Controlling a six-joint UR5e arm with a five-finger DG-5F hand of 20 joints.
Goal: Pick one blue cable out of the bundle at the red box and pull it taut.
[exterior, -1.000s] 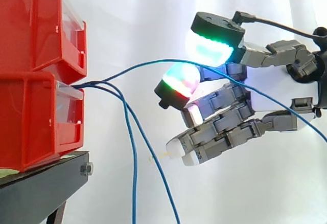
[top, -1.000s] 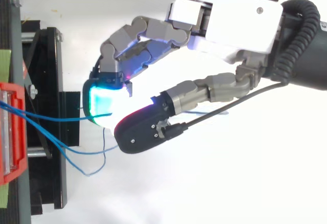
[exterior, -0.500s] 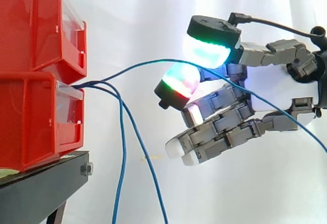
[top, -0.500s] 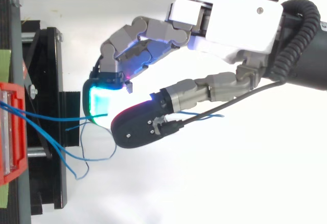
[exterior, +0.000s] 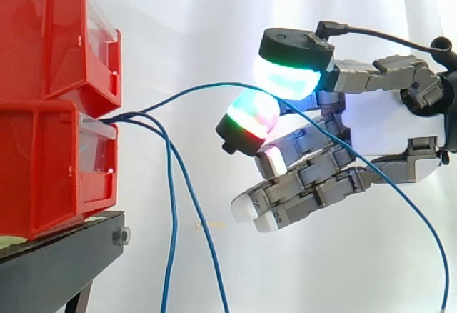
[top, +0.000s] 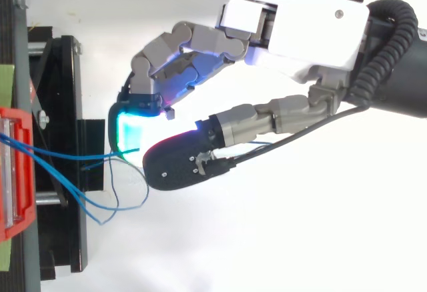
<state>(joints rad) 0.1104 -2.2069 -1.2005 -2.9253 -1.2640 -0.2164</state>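
Observation:
Several thin blue cables come out of the lower red box [exterior: 43, 163] at the left of the side view. One blue cable [exterior: 193, 91] arcs up and to the right. It passes between the thumb's green-cyan pad [exterior: 289, 73] and a green-red fingertip [exterior: 250, 116] of my hand [exterior: 385, 127], then hangs slack down to the lower right. The thumb and that finger are curled together on it. From above, the same cable [top: 73, 153] runs from the box [top: 17, 172] to the pinch beside the cyan pad [top: 130, 132]. The other fingers are curled below, holding nothing.
Two more blue cables [exterior: 171, 206] hang from the box down past the black stand [exterior: 57, 256]. A second red box [exterior: 50, 34] is stacked above the lower one. A white curtain hangs behind.
The thumb has come down and left onto the fingertip. The cable's far end has dropped from the right edge into a slack hanging loop. The loose cables have swung a little left.

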